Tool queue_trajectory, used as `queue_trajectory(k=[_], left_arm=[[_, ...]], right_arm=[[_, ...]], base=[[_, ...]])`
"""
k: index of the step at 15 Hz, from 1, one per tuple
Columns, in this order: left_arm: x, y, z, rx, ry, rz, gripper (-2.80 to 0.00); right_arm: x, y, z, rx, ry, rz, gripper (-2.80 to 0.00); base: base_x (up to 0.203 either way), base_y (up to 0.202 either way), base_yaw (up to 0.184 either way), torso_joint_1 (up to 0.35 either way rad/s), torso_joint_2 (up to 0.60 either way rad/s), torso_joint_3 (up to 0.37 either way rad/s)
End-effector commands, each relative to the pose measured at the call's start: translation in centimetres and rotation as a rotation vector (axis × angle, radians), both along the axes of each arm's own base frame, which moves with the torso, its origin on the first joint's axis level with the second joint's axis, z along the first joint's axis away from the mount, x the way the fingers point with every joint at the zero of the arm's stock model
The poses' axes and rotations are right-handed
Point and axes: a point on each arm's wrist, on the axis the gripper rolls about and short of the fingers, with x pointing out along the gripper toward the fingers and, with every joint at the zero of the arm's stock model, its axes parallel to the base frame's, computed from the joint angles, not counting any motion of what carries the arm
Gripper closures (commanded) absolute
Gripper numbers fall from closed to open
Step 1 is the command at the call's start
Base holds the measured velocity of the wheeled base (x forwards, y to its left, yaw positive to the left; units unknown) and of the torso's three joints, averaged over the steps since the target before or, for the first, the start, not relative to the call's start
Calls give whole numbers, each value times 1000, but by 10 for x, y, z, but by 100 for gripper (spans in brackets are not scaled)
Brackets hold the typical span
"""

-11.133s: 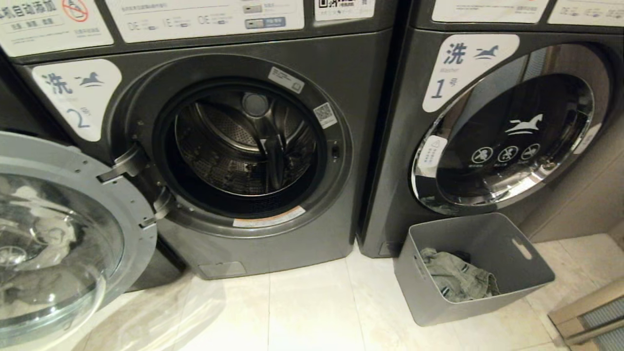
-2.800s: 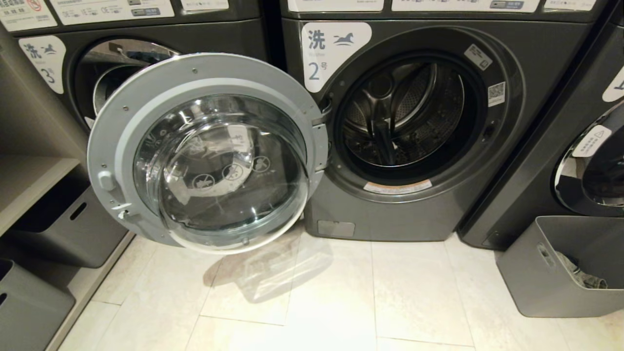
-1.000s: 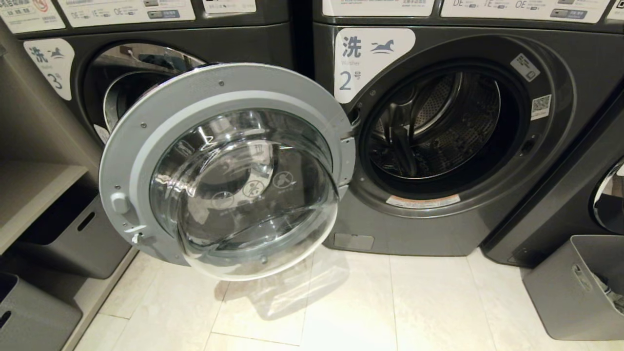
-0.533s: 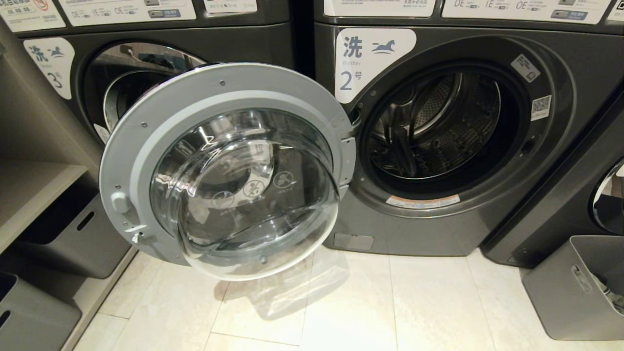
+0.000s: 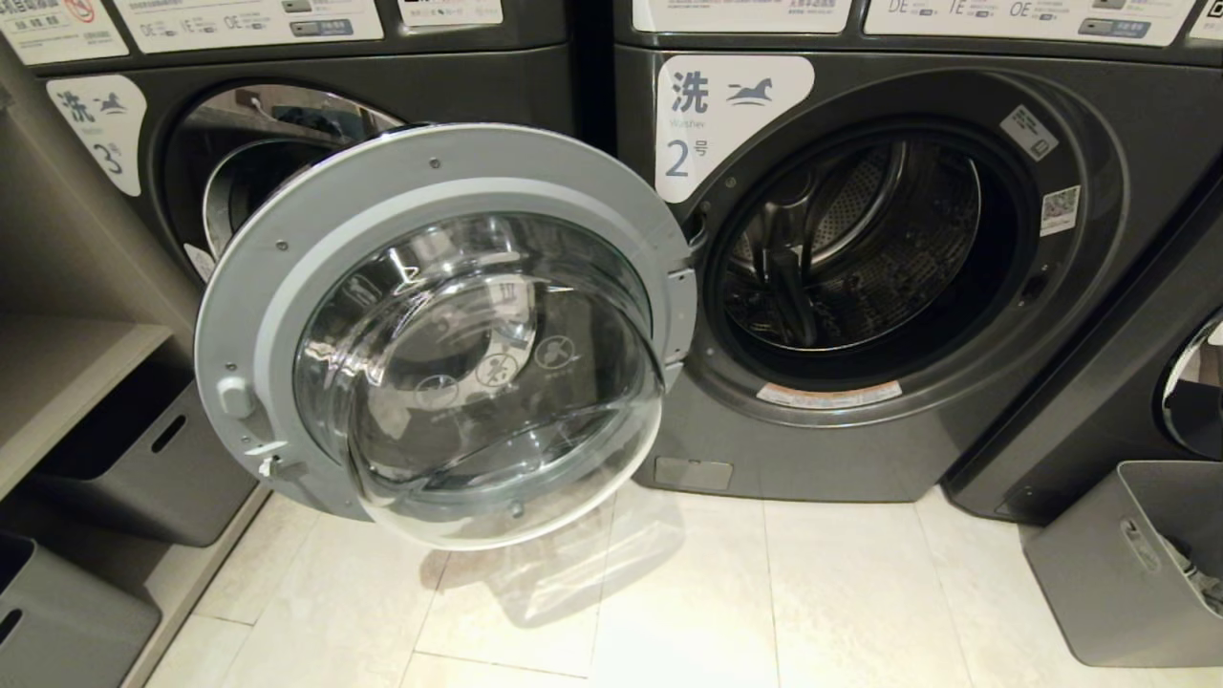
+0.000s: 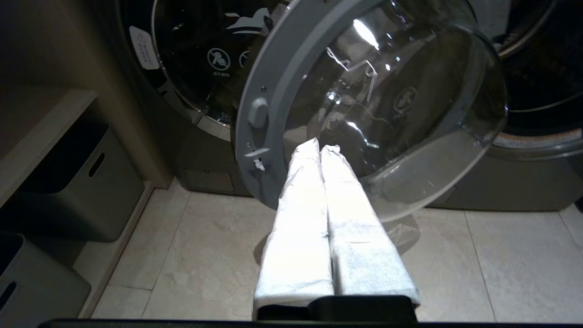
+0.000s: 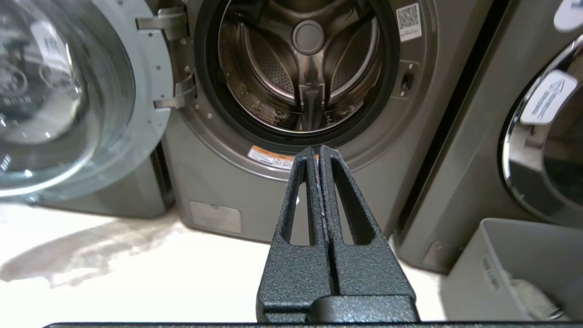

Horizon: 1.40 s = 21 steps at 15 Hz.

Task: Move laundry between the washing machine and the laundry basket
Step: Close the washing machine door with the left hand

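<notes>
Washing machine no. 2 [image 5: 860, 449] stands open, and I see no laundry in its steel drum [image 5: 850, 248]. Its glass door [image 5: 439, 334] is swung wide to the left. The grey laundry basket [image 5: 1108, 573] sits on the floor at the far right, with a bit of cloth [image 5: 1194, 578] showing inside. My left gripper [image 6: 321, 148], its fingers wrapped in white, is shut and empty, pointing at the lower part of the door [image 6: 273, 91]. My right gripper [image 7: 318, 150] is black, shut and empty, and points at the machine's front just below the drum [image 7: 305, 68]. Neither arm shows in the head view.
Machine no. 3 [image 5: 239, 143] stands behind the open door, and machine no. 1 [image 5: 1194, 382] is at the right edge. A shelf [image 5: 67, 382] with grey bins [image 5: 143, 468] lines the left side. Pale floor tiles [image 5: 764, 592] lie in front.
Since the earliest frame the camera has swung left, bringing the open door to the middle and the basket to the right edge. Over the last second the head view is unchanged.
</notes>
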Motion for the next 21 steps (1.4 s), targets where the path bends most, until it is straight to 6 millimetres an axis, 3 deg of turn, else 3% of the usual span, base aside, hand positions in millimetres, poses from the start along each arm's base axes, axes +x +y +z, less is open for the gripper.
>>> queue_trajectory(k=[1,3,5,9,11,16,21], left_arm=[[67,1,34,-49,187,24,0],[135,4,60,-135,259,83,0],[192,17,72,-222,280,132,0],[254,74,85,-334,229,206,0],[265,81,96,-330,172,181,0],[272,82,96,-457,159,75,0],[276,83,91,-462,180,48,0]], right_arm=[[4,0,-11,15,39,4,0],[4,0,-11,26,38,3,0],[4,0,-11,14,39,5,0],[4,0,-11,20,39,3,0],[4,0,-11,26,40,7,0],[4,0,-11,27,38,4,0],[4,0,-11,25,38,3,0]], base=[[0,0,0,0,0,0],[0,0,0,0,0,0],[0,0,0,0,0,0],[0,0,0,0,0,0],[0,0,0,0,0,0],[0,0,0,0,0,0],[0,0,0,0,0,0]])
